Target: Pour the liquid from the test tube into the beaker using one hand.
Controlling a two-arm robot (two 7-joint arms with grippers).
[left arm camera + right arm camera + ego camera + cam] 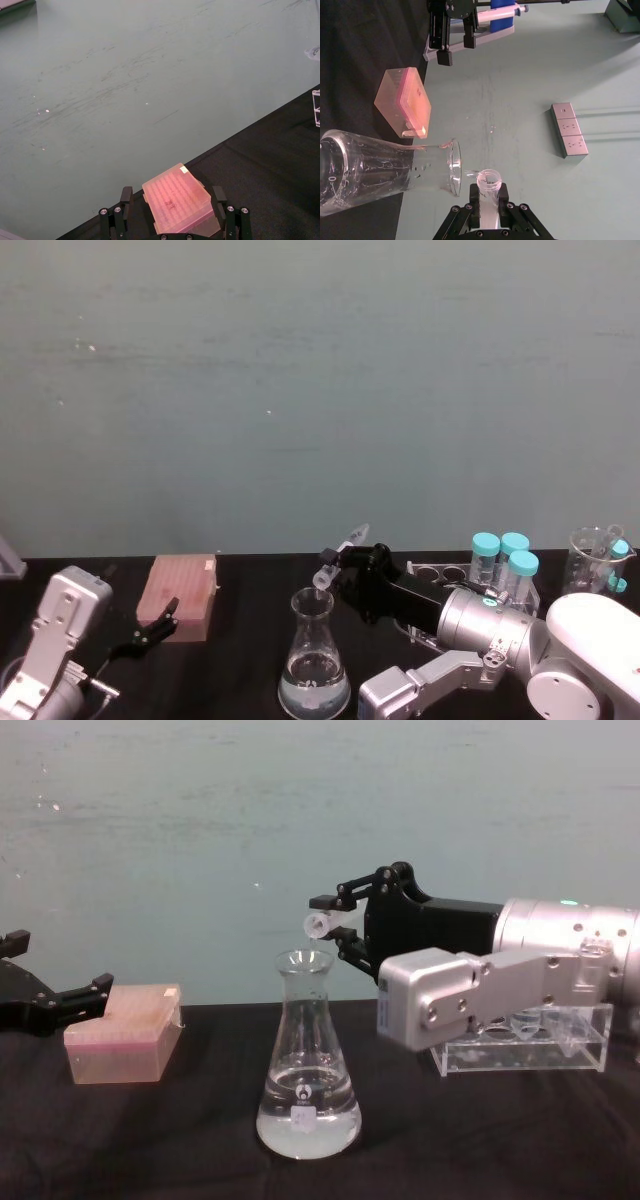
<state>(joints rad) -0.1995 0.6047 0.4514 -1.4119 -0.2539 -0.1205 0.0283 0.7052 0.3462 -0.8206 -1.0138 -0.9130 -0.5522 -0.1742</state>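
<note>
In the head view, the right gripper (340,558), a black 2-finger claw on a silver-grey cylindrical arm, reaches in from the right and is clamped on the test tube (325,577), a small slim clear plastic tube. The tube is tilted, its open mouth lowest and just above the rim of the beaker (313,640), a tall clear glass conical vessel with a narrow neck that stands on the black table (240,680). Clear colourless liquid (315,695) lies in the beaker's wide base. Behind the arm, 3 taller clear tubes with teal caps (505,552) stand upright. The left gripper (150,632) sits low on the left, near a pink translucent lidded box (180,595). In the left wrist view, the left gripper (171,200) has its 2 fingers spread apart and grips nothing, with the pink box (177,192) showing beyond them. In the right wrist view, the right gripper (489,210) pinches the test tube (489,181) just below its rimmed mouth, which is beside the beaker's (375,170) flared rim but apart from it; whether any liquid is in the tube cannot be told. In the chest view, the test tube (319,924) lies nearly level in the right gripper (335,925), its mouth above the beaker (307,1040) and not touching it. The liquid (330,1128) fills the beaker's bottom, and a clear acrylic rack (525,1045) stands behind the arm.
</note>
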